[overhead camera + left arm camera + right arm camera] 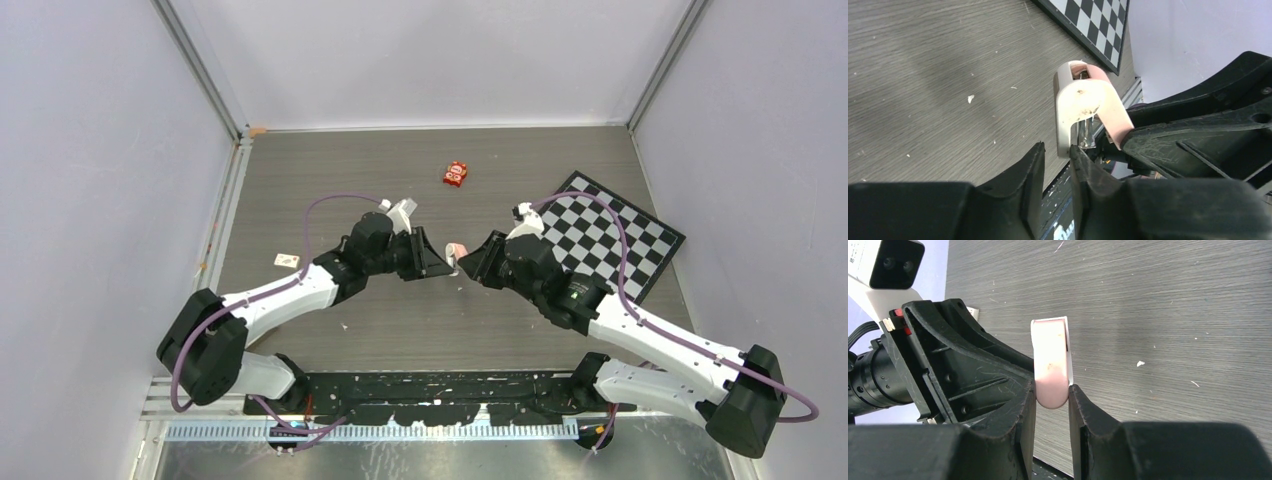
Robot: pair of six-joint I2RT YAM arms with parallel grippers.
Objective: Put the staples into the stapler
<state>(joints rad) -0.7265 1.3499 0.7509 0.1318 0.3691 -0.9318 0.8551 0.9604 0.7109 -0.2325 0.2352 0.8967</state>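
Stapler in right jaws; inner metal visible only from left wrist.

The stapler is a short pink-and-white body, pink on one face and white on the other, with a scuffed, rounded white end and a bright metal part showing inside its open mouth. It is held clear of the table surface, near mid-table, its rounded pink end pinched between the fingers of the right gripper. Its white side wall ends at the fingertips of the left gripper, touching one finger, and those jaws stand slightly apart.
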